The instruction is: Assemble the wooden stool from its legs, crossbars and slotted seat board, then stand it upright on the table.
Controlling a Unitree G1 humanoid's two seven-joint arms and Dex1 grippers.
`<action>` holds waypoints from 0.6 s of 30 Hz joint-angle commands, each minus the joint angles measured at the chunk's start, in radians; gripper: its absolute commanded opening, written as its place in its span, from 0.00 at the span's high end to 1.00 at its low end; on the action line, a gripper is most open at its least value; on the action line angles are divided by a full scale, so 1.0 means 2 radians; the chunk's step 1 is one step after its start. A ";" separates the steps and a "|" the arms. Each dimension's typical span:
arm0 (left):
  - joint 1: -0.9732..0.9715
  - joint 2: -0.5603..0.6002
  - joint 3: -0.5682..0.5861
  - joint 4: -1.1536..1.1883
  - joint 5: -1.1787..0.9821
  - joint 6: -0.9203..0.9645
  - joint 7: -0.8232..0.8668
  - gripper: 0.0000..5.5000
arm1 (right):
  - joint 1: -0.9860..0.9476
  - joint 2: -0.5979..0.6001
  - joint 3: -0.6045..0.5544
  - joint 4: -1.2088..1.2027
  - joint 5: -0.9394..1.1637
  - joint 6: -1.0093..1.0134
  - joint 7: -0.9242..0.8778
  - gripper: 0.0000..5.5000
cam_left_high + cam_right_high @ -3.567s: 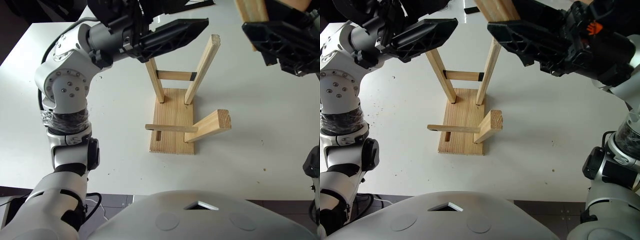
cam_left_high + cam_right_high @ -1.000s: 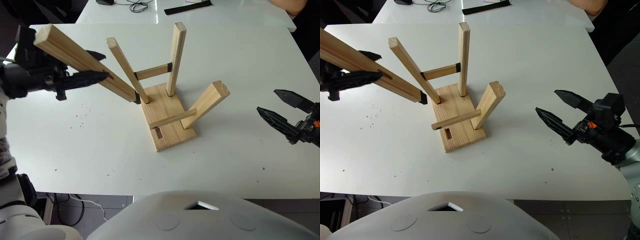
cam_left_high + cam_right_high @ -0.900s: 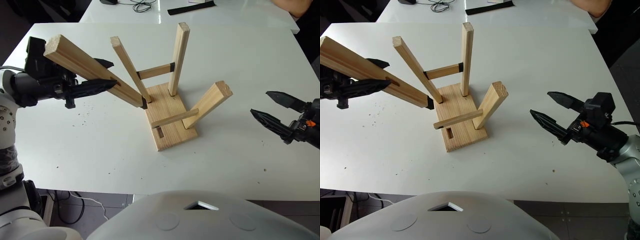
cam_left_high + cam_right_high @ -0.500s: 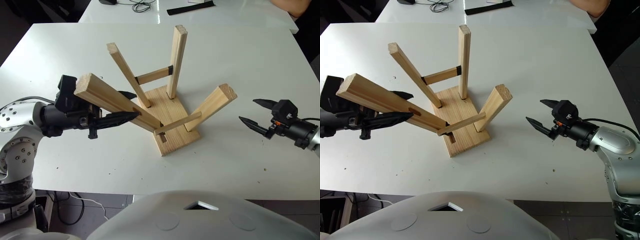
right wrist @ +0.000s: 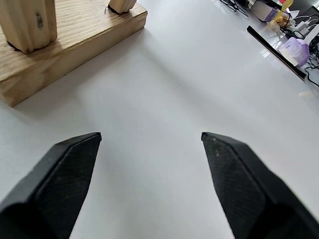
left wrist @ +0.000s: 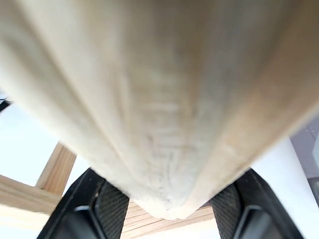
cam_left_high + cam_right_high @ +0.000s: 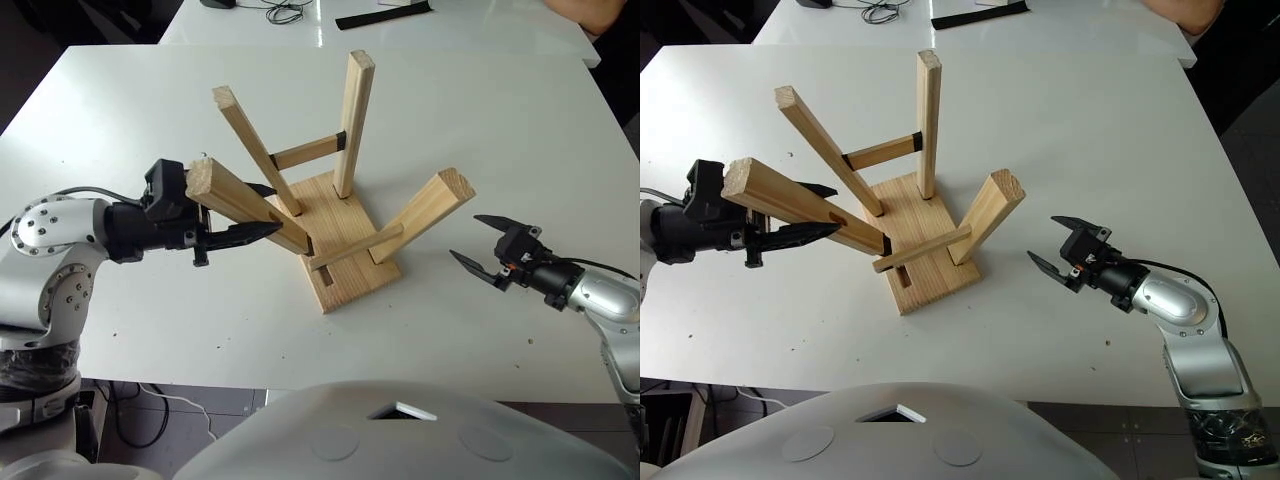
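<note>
The slotted seat board (image 7: 345, 235) lies flat on the white table. Two legs (image 7: 352, 120) stand at its far end, joined by a crossbar (image 7: 305, 152). A third leg (image 7: 425, 212) leans out to the right, with a second crossbar (image 7: 355, 248) sticking from it. My left gripper (image 7: 262, 212) is shut on the fourth leg (image 7: 240, 200), which slants down to the board beside that crossbar's free end. I cannot tell whether it sits in a slot. That leg (image 6: 159, 99) lies between the black pads (image 6: 112, 204). My right gripper (image 7: 1041, 237) hangs open, right of the board (image 5: 75, 35).
A black strap (image 7: 380, 15) and cables (image 7: 275, 10) lie on the far table. The table's front edge runs close below the board. Bare white tabletop (image 7: 500, 120) stretches right and far right of the stool.
The left gripper has carried the leg down and in, bringing its lower end to the board by the crossbar. The open right gripper has moved toward the stool.
</note>
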 commanded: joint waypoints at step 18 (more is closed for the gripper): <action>0.085 -0.012 0.030 -0.060 -0.031 0.021 0.027 0.62 | 0.044 0.027 0.000 -0.019 -0.049 -0.017 -0.051 0.33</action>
